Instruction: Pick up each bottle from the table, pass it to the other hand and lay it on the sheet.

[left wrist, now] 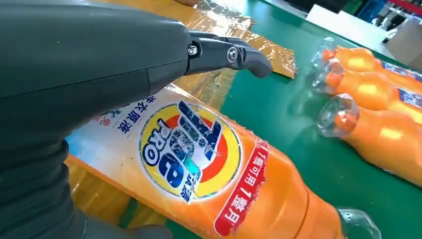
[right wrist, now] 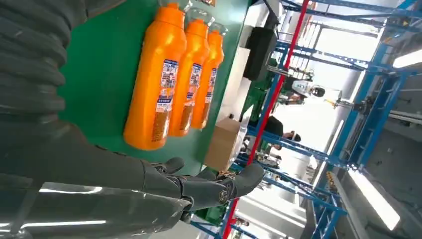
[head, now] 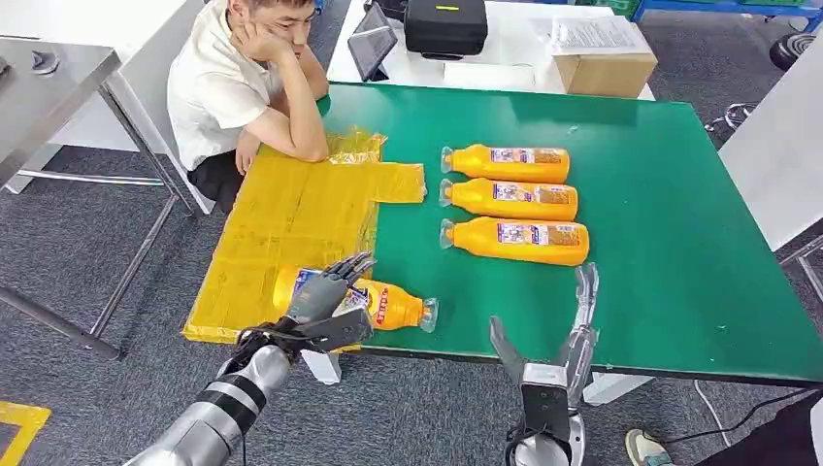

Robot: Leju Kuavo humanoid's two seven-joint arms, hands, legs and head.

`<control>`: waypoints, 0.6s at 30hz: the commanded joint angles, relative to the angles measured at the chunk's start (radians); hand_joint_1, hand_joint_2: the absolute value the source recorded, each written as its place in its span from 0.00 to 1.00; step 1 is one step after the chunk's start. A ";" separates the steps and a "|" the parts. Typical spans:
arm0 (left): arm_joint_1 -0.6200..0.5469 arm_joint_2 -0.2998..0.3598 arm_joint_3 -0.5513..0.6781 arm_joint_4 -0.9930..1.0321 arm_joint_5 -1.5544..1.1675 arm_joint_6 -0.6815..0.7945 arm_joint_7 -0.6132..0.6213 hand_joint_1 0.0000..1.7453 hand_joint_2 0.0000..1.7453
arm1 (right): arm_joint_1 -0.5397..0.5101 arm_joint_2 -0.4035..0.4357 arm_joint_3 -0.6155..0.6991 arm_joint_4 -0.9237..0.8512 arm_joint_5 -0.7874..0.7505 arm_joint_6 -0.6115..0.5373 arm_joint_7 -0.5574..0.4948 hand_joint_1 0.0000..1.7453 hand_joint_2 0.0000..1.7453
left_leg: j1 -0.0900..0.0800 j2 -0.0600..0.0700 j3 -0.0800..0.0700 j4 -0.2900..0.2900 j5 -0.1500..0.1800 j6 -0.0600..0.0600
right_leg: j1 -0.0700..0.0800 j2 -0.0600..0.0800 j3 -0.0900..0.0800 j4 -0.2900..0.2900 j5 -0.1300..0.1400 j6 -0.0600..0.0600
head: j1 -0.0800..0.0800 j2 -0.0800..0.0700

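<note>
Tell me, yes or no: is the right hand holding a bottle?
No. In the head view the right hand is spread and bare at the table's near edge, apart from the three bottles lying beyond it.

The glossy orange plastic bottle (head: 374,302) under the left hand (head: 328,294) carries a shiny printed label and a clear plastic cap. It lies on a crinkled yellow film sheet (head: 291,228) — glossy, wrinkled at its 12 o'clock edge. The flat green tabletop (head: 670,243) looks matt and smooth. The left hand's cover is matt grey — its arm brushed silver metal. A brown cardboard box (head: 602,70) sits at 1 o'clock.
</note>
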 commanded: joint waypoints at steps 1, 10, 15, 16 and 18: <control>0.027 -0.012 -0.085 -0.124 0.034 -0.058 -0.011 0.00 1.00 | -0.014 -0.005 -0.033 0.036 0.010 -0.002 0.000 0.00 1.00 | 0.001 -0.002 0.000 0.000 -0.001 -0.002 | 0.001 -0.001 0.000 -0.001 -0.001 -0.002 | 0.000 0.000; 0.043 -0.002 -0.201 -0.288 0.149 -0.141 0.019 0.00 1.00 | -0.009 0.004 -0.065 0.026 0.038 -0.002 0.000 0.00 1.00 | 0.001 -0.001 -0.003 0.000 -0.001 -0.002 | 0.001 0.000 -0.002 0.000 -0.001 -0.002 | 0.000 0.000; 0.051 -0.003 -0.219 -0.343 0.194 -0.095 0.001 0.00 1.00 | -0.008 0.011 -0.076 0.020 0.058 -0.002 0.000 0.00 1.00 | 0.002 0.000 -0.002 -0.001 -0.002 -0.003 | 0.002 0.000 -0.001 0.000 -0.002 -0.003 | 0.000 0.000; 0.060 -0.004 -0.225 -0.366 0.210 -0.082 -0.002 0.00 1.00 | -0.005 0.014 -0.080 0.015 0.068 -0.002 0.000 0.00 1.00 | 0.001 0.000 -0.004 0.000 -0.001 -0.002 | 0.001 0.000 -0.003 0.000 -0.001 -0.002 | 0.000 0.000; 0.085 -0.007 -0.227 -0.413 0.242 -0.063 -0.010 0.00 1.00 | 0.003 0.015 -0.083 0.008 0.082 -0.002 0.000 0.00 1.00 | 0.001 0.000 -0.002 0.000 -0.002 -0.003 | 0.001 0.001 -0.002 0.000 -0.002 -0.003 | 0.000 0.000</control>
